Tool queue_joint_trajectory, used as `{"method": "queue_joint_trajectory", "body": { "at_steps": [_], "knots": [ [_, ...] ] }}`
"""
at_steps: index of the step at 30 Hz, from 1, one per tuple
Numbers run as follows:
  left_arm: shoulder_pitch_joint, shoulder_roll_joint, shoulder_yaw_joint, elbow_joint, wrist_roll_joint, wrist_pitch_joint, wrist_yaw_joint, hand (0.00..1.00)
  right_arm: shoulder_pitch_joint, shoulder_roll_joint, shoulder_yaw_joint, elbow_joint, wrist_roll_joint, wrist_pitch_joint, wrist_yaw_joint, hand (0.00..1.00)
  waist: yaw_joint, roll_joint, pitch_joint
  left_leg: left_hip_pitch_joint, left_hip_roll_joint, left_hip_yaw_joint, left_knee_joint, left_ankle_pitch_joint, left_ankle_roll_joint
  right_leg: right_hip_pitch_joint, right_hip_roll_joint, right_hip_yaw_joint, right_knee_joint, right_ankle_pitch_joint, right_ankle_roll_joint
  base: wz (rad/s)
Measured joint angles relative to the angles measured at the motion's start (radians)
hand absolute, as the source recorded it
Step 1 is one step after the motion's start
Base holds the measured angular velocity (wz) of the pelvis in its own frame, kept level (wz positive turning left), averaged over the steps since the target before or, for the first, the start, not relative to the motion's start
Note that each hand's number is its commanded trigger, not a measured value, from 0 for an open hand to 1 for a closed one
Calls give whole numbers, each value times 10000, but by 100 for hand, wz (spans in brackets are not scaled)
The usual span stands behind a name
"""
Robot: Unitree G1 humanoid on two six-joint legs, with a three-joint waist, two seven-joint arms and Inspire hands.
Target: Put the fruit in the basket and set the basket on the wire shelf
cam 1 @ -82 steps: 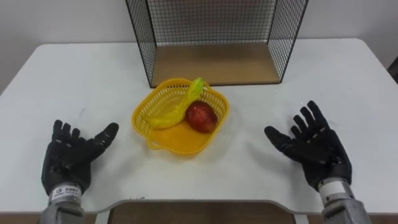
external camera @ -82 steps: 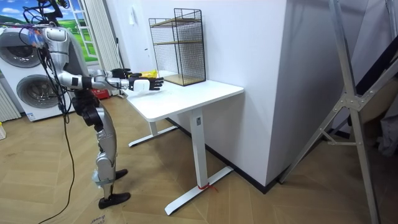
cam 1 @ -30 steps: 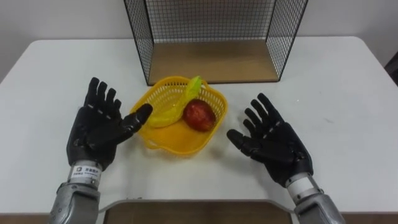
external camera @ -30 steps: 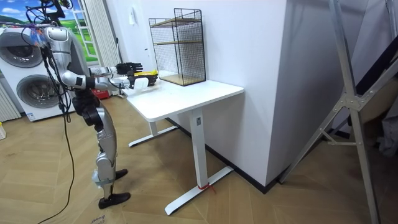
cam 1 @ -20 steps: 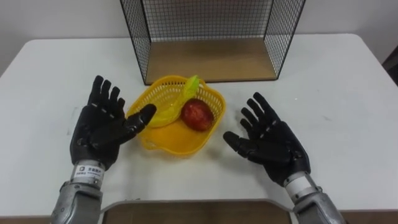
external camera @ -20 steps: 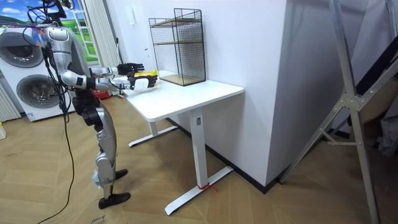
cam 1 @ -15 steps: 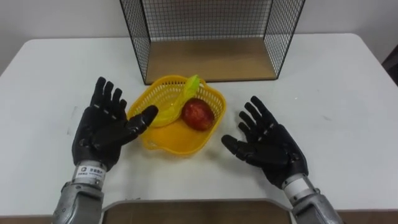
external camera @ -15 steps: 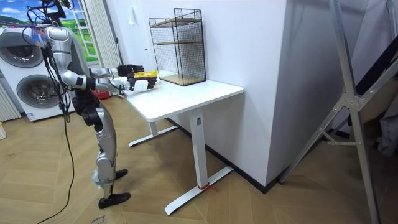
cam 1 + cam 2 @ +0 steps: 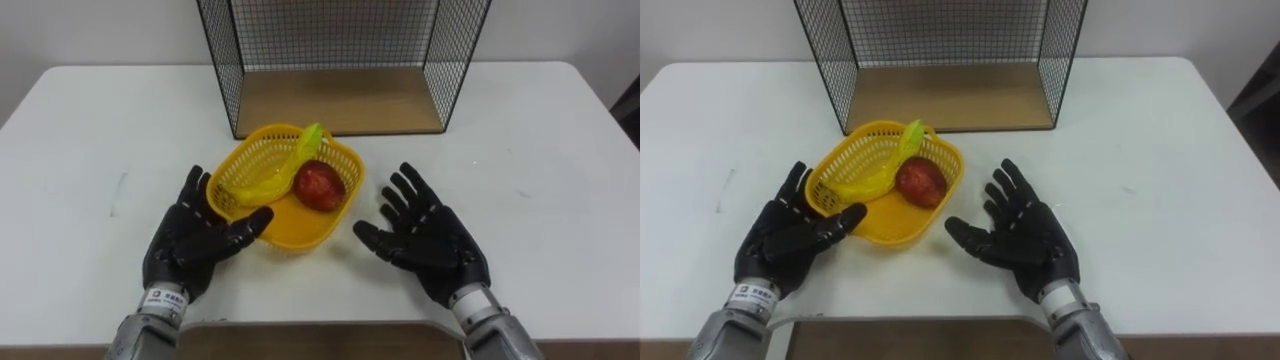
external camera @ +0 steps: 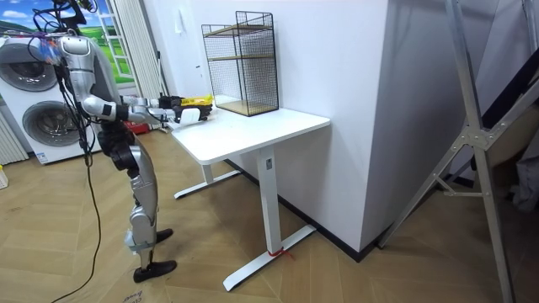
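The basket (image 9: 300, 226) stands in the middle of the frame on the white surface (image 9: 560, 150). The apple (image 9: 320, 186) and the banana (image 9: 272, 182) lie inside it, so I judge the fruit step is done and the lifting is not yet begun. The left hand (image 9: 195, 248) is at the lower left, fingers spread and holding nothing; its thumb is at the basket's front rim, and I cannot tell if it touches. The right hand (image 9: 435, 245) is at the lower right, also spread and empty, just beside the basket but apart from it.

The basket looks light. If one hand presses before the other, it may slide or tip, and the apple could roll out. The banana's tip stands over the back rim and may catch on the wire.

The wire shelf (image 9: 340, 100) is just behind the basket, its open front toward it and its board bare. Both sides of the surface are free; its near edge runs close under the wrists.
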Motion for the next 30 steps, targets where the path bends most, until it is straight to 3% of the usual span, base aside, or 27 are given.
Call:
{"method": "queue_joint_trajectory", "body": {
  "at_steps": [6,18,30],
  "knots": [
    [-41,-6,-15,154,-5,95,-105,0,-162,-5,-2,0,0,192,-71,0,-19,131,-72,4,0,0,21,0,0,33,0,-1,5,0,0,0],
    [-106,27,-259,154,-15,117,-155,0,-988,-29,189,-5,-3,197,-70,0,-28,223,-19,-20,2,-12,21,0,0,87,-1,-32,10,0,0,0],
    [-273,194,-503,130,9,84,-284,0,-1525,-72,562,-4,-474,196,-183,0,-34,87,62,-118,3,-65,153,0,2,62,-4,-56,18,0,0,1]
  ]
}}
